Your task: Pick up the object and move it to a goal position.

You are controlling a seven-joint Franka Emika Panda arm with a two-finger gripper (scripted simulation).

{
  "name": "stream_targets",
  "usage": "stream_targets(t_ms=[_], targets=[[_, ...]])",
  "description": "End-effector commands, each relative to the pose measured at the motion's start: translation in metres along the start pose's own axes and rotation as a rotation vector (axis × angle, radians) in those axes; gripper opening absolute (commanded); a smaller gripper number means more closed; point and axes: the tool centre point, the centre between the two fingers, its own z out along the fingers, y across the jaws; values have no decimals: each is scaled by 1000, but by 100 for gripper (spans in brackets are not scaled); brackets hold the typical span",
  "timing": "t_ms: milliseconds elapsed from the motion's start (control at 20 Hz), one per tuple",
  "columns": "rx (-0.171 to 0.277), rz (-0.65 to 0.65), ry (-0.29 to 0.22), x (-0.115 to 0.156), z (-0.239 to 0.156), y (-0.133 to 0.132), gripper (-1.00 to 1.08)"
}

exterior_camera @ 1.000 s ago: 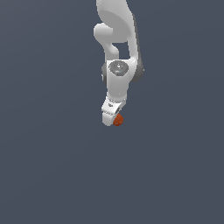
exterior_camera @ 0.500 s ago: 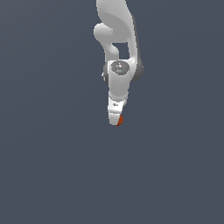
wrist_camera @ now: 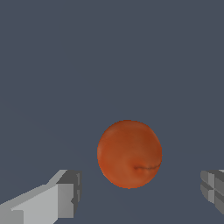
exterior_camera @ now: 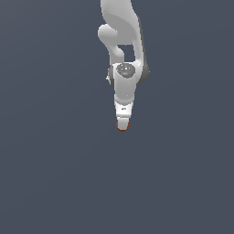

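Note:
The object is a small orange-red ball (wrist_camera: 129, 154) with a slightly mottled surface, lying on the flat grey floor. In the wrist view it sits between my two fingers (wrist_camera: 65, 194), which stand wide apart on either side without touching it. My gripper (wrist_camera: 140, 194) is open. In the exterior view the white gripper (exterior_camera: 122, 124) points straight down over the ball, and only a thin orange-red rim of the ball (exterior_camera: 121, 130) shows under the fingertips.
The white arm (exterior_camera: 123, 41) comes down from the top of the exterior view. A plain dark grey surface (exterior_camera: 55, 173) fills everything around it.
The gripper has swung from the ball's side to directly over it. The ball, earlier visible beside the fingertips, is now almost covered in the exterior view.

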Motion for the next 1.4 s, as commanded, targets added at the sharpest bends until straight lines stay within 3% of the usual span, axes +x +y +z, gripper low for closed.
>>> stream_targets(t_ms=[0, 400, 1150, 1200, 1350], targets=[[-1, -19, 1, 1, 0, -1, 100], [-1, -22, 1, 1, 5, -1, 100], [-1, -26, 1, 1, 51, -2, 100], [-1, -26, 1, 1, 51, -2, -100], [-1, -26, 1, 1, 51, -2, -100]])
